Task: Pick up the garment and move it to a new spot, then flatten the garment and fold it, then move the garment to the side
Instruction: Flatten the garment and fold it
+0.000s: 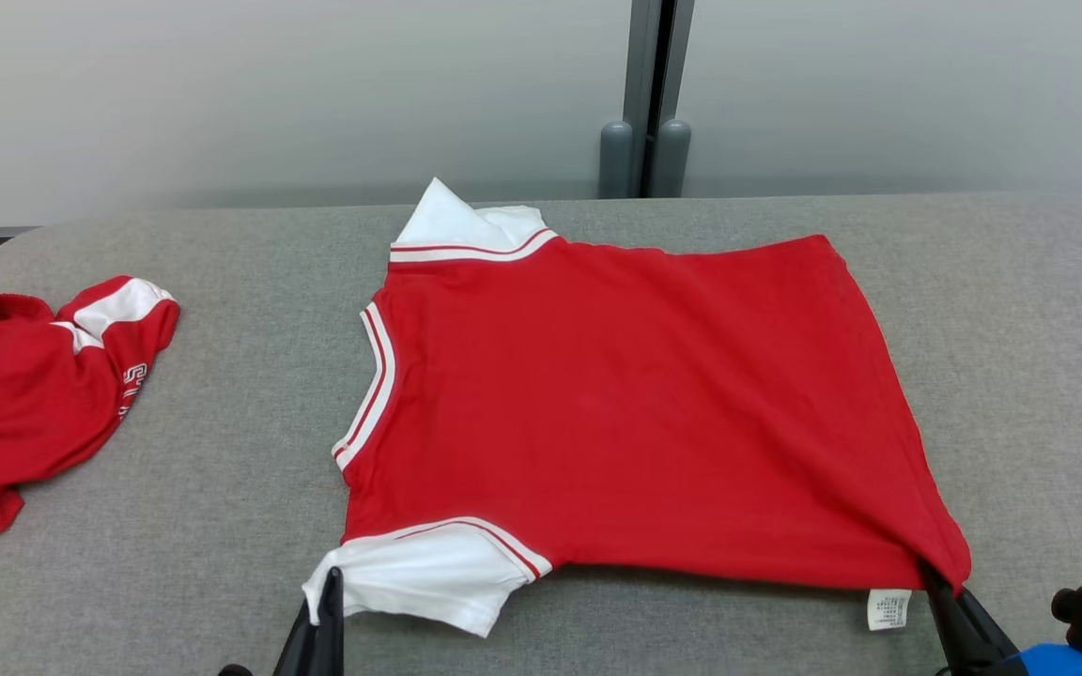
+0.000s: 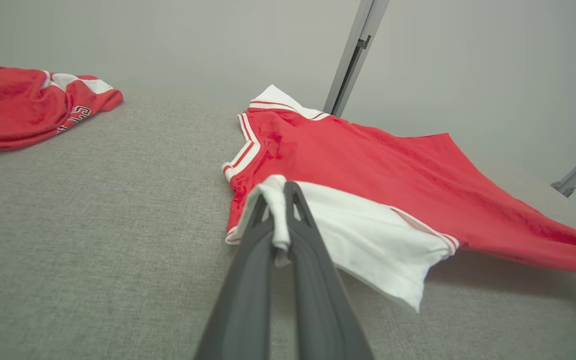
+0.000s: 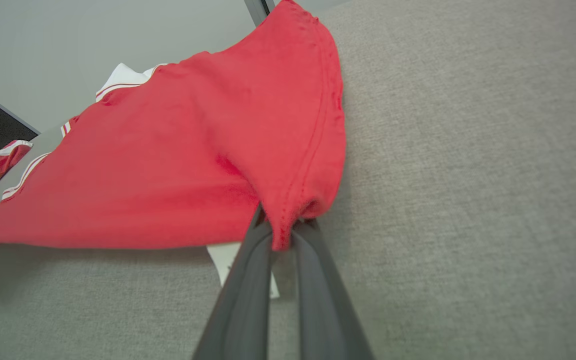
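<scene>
A red shirt (image 1: 635, 404) with white sleeves and striped trim lies spread on the grey table, collar toward the left. My left gripper (image 1: 330, 587) is shut on the edge of the near white sleeve (image 2: 368, 235), the cloth pinched between its fingertips (image 2: 293, 200). My right gripper (image 1: 940, 582) is shut on the near right hem corner (image 3: 288, 220) of the shirt, which is lifted slightly off the table. A white care label (image 1: 888, 608) hangs under that corner.
A second red and white garment (image 1: 24, 385) lies crumpled at the table's left edge. The grey cloth-covered table (image 1: 222, 451) runs wide to both sides. A grey wall with a vertical post (image 1: 654, 94) stands behind the far edge.
</scene>
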Motion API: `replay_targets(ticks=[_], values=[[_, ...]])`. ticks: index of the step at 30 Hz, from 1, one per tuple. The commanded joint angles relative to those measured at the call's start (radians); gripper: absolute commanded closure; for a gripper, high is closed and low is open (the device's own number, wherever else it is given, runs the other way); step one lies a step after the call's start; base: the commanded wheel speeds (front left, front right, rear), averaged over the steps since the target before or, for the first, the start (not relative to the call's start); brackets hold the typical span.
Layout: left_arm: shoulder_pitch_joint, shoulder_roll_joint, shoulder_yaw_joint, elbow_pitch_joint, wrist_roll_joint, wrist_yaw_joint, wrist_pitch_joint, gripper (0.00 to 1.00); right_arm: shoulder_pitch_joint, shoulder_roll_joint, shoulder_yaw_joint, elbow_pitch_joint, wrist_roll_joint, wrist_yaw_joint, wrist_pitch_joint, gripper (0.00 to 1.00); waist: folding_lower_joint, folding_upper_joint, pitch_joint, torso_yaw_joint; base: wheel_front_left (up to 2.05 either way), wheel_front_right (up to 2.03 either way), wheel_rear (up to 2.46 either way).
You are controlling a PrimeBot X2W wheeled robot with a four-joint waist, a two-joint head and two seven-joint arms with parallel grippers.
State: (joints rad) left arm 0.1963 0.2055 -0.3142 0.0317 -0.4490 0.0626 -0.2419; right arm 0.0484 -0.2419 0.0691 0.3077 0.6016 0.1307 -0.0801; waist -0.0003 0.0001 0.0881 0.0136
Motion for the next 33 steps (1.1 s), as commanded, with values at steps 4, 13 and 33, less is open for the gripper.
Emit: replay_targets(ticks=[4,13,33], values=[[0.018,0.008,-0.015,-0.024,0.008,0.003,0.01,1.0,0.074,0.044,-0.07,-0.121,-0.047,0.0,0.076,1.0,0.0003,-0.0001,-0.008,-0.001,0.0,0.0,0.0],[-0.066,0.03,-0.036,-0.003,0.029,-0.019,0.022,1.0,0.084,0.109,-0.138,-0.263,-0.107,0.0,0.221,1.0,0.0003,-0.0001,-0.02,-0.005,0.0,0.0,0.0],[-0.372,0.048,-0.056,0.194,0.057,-0.099,0.024,1.0,-0.107,0.106,-0.132,-0.206,-0.136,0.0,0.352,1.0,0.0003,-0.0001,0.077,-0.016,0.0,0.0,0.0]])
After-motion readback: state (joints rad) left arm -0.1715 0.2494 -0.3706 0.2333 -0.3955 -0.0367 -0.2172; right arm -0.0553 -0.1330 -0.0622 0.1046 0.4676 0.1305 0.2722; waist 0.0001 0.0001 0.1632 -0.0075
